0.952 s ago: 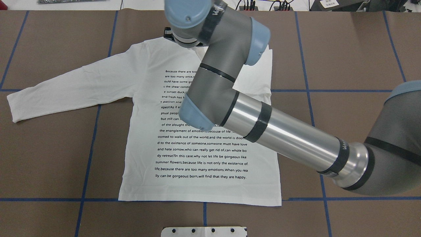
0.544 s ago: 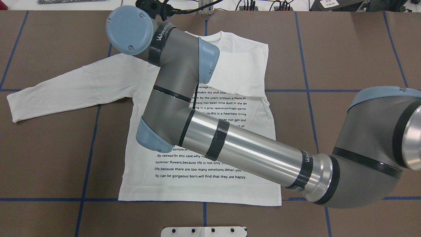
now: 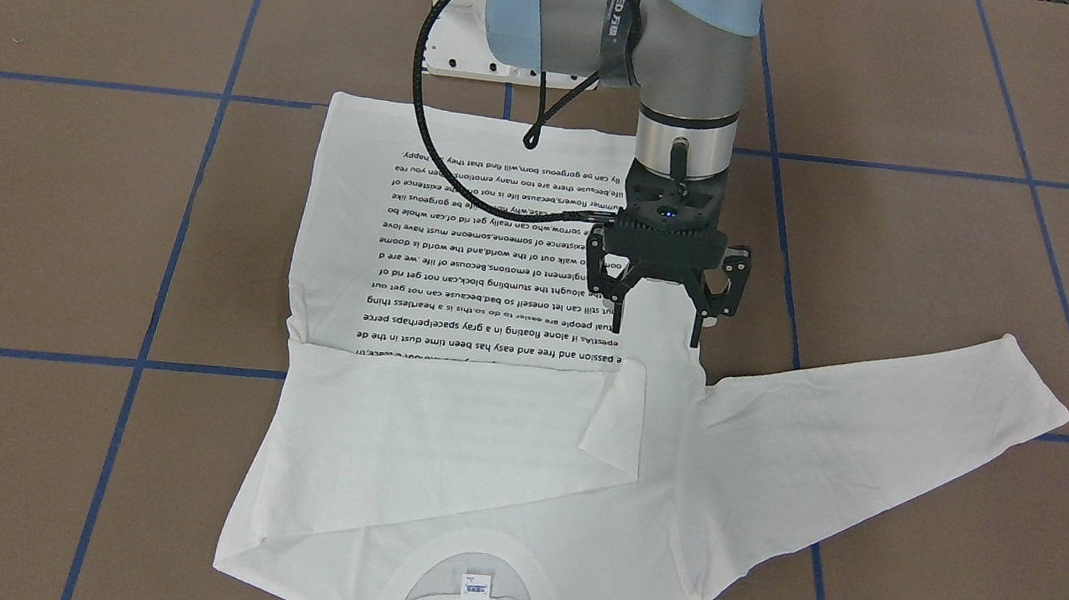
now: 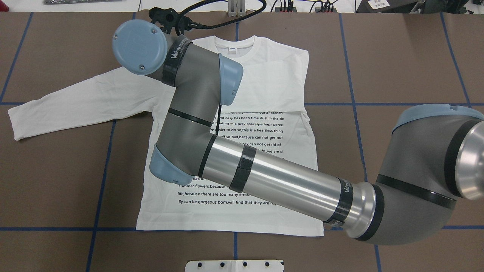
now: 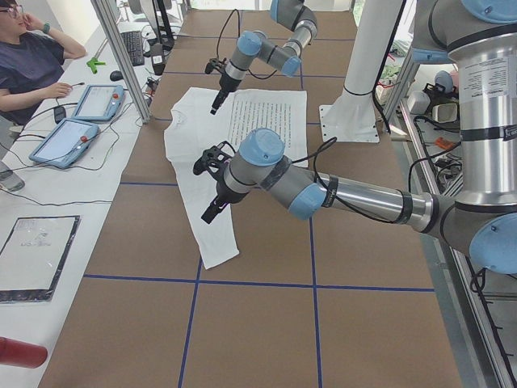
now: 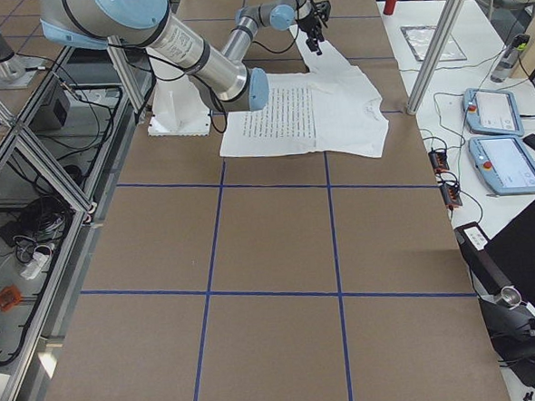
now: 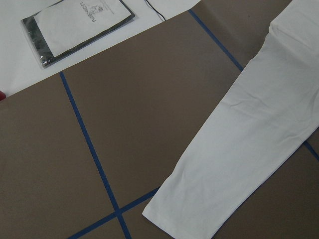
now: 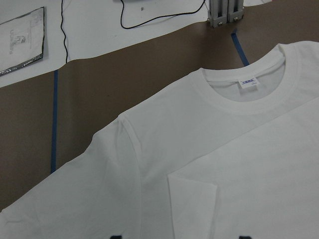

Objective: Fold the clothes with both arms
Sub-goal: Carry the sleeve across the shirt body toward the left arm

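The white long-sleeved T-shirt (image 4: 272, 75) lies flat on the brown table, collar away from me, printed text up. Its right sleeve is folded across the chest (image 3: 439, 430), with the cuff corner (image 8: 194, 194) near the left shoulder. Its left sleeve (image 4: 75, 102) lies stretched out to the left. My right arm reaches across the shirt. Its gripper (image 3: 657, 326) is open and empty, well above the shirt beside the text block. My left gripper (image 5: 212, 208) hangs above the left sleeve's end (image 7: 239, 149). It is open.
The white pedestal base plate (image 4: 234, 265) sits at the table's near edge. Blue tape lines cross the table. Two tablets (image 5: 97, 101), an aluminium post (image 5: 121, 56) and a seated operator (image 5: 32, 65) are along the far side.
My right arm has swung left across the shirt and a little toward me. The right sleeve now lies over the chest and covers the top lines of text.
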`<state>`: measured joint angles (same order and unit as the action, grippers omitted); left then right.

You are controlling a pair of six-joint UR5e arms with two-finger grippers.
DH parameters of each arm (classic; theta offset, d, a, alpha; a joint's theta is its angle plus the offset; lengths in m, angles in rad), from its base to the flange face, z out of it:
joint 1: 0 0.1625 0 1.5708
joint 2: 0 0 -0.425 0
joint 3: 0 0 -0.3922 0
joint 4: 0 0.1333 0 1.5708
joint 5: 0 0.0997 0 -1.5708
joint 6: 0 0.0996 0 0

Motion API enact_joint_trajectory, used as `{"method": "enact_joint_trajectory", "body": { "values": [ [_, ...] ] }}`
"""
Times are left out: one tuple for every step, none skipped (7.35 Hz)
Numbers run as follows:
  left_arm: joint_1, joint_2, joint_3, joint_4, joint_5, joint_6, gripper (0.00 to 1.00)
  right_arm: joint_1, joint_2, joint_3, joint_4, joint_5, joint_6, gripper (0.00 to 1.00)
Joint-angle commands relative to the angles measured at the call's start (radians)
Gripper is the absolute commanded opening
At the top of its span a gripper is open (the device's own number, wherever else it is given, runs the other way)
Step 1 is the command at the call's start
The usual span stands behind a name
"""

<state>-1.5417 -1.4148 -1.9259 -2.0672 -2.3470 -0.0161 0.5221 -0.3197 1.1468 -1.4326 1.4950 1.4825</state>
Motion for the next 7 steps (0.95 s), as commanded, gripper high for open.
{"method": "enact_joint_trajectory", "body": {
  "values": [
    [0.003, -0.016, -0.018, -0.033, 0.0, -0.013, 1.0, 0.089, -0.042, 0.014, -0.078, 0.211, 0.001, 1.0],
    [0.008, -0.018, 0.011, -0.136, 0.0, -0.027, 1.0, 0.152, -0.092, 0.06, -0.15, 0.305, -0.014, 1.0],
    [0.021, -0.021, 0.04, -0.199, -0.005, -0.078, 1.0, 0.206, -0.176, 0.167, -0.21, 0.313, -0.103, 1.0],
    [0.059, -0.016, 0.047, -0.209, 0.002, -0.1, 1.0, 0.26, -0.282, 0.291, -0.244, 0.32, -0.239, 1.0],
    [0.098, -0.018, 0.071, -0.209, 0.008, -0.114, 1.0, 0.329, -0.406, 0.397, -0.244, 0.386, -0.378, 1.0],
    [0.144, -0.015, 0.076, -0.211, 0.041, -0.137, 1.0, 0.413, -0.517, 0.483, -0.241, 0.481, -0.547, 1.0],
    [0.219, -0.012, 0.08, -0.214, 0.066, -0.234, 1.0, 0.499, -0.621, 0.558, -0.238, 0.56, -0.697, 1.0]
  ]
}}
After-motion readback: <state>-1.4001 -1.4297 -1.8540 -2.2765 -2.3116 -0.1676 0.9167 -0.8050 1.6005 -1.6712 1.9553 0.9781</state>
